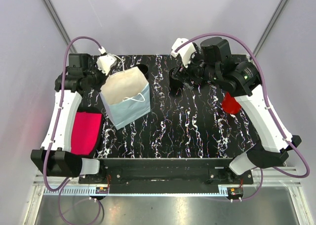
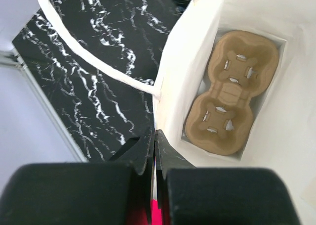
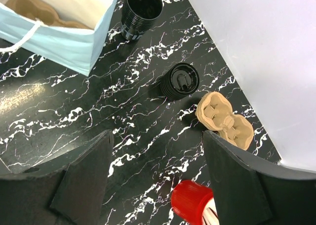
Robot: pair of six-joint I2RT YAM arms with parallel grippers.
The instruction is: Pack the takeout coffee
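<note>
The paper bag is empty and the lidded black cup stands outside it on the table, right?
No: the paper bag holds a cardboard cup carrier, seen in the left wrist view. The lidded black cup does stand outside it on the table.

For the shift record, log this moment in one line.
left claw: shut on paper bag rim | bag: cup carrier inside | right claw: open, near lidded black cup on table
</note>
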